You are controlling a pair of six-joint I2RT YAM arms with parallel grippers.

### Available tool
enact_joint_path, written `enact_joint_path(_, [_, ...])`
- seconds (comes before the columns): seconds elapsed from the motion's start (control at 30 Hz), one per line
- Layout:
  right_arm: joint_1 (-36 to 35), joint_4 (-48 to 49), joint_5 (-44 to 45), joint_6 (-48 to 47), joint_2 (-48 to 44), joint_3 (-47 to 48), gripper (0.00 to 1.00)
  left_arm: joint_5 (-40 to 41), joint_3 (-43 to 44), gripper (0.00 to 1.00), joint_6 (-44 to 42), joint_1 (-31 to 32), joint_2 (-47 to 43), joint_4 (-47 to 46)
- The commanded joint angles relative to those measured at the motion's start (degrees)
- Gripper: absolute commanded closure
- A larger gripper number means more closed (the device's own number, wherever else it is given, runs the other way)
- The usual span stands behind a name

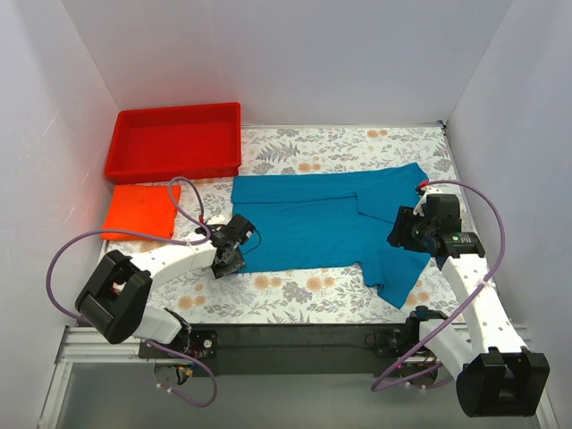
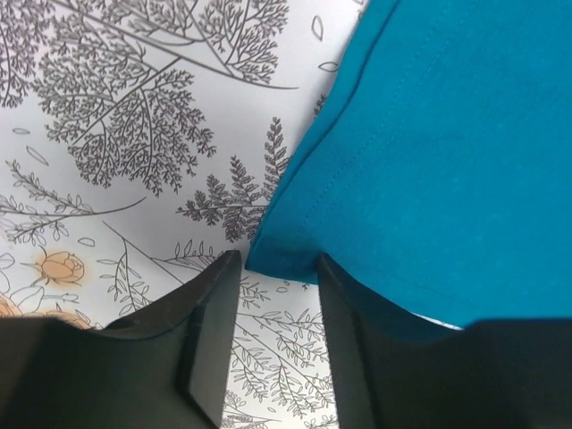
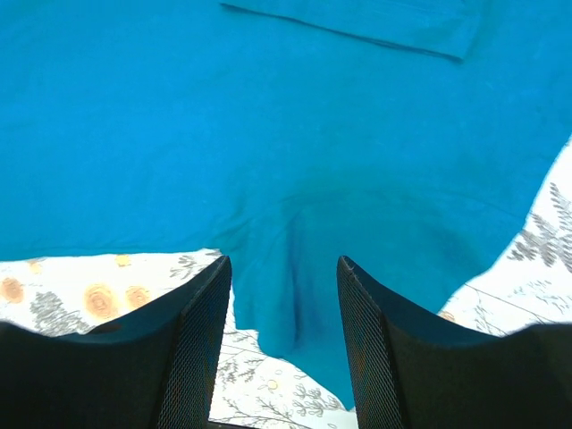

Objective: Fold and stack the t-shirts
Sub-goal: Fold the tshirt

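The teal-blue t-shirt (image 1: 322, 223) lies spread flat across the middle of the table, with one sleeve hanging toward the near right. The orange-red t-shirt (image 1: 140, 210) lies folded at the left. My left gripper (image 1: 228, 256) is open at the teal shirt's near left corner. In the left wrist view that corner (image 2: 286, 255) sits right at the tips of the open gripper (image 2: 277, 265). My right gripper (image 1: 402, 234) is open over the shirt where the near sleeve begins. In the right wrist view the sleeve (image 3: 295, 295) lies between the spread fingers of the gripper (image 3: 284, 268).
A rigid red plastic tray (image 1: 174, 165) stands at the back left, just behind the orange-red shirt. White walls close in the table on the left, back and right. The floral tablecloth (image 1: 268, 290) shows along the near edge.
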State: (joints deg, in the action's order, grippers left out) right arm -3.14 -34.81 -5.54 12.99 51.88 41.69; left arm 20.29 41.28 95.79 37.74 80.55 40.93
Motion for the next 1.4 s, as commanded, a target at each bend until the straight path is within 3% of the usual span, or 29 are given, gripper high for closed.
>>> enact_joint_path(0.0, [-0.2,-2.63,5.27,-0.69,0.85,2.78,0.43,1.24,-1.64,0.64,-0.77,0.14,1.01,-2.52])
enact_joint_path(0.2, [0.76,-5.27,9.93,2.47,4.62,1.55,0.35,0.98,-1.73,0.79,-1.31,0.15,-1.98,-3.74])
enact_joint_path(0.33, [2.52,-5.8,8.79,4.23,7.97,0.76,0.35,0.19,-2.52,0.88,-0.87,0.14,-2.51,-4.8])
enact_joint_path(0.47, [9.89,-5.71,9.05,4.06,9.91,-0.12,0.38,-0.43,-3.31,0.96,-0.87,0.14,-3.03,-5.86])
enact_joint_path(0.6, [18.76,-5.71,6.27,1.16,13.15,-0.47,0.43,-0.69,-3.75,0.98,-1.3,0.14,-4.61,-6.21])
enact_joint_path(0.77, [21.32,-4.57,5.99,1.33,17.63,0.14,0.44,-0.7,-4.19,0.99,-1.57,0.14,-6.64,-6.74])
enact_joint_path(1.0, [27.03,1.14,-2.36,3.96,21.95,1.37,0.47,-1.75,-5.24,1.0,-1.75,0.14,-7.51,-8.14])
enact_joint_path(1.37, [31.87,11.51,-6.5,7.13,27.22,-2.4,0.62,-1.22,-5.15,1.0,-1.75,0.14,-7.87,-7.88])
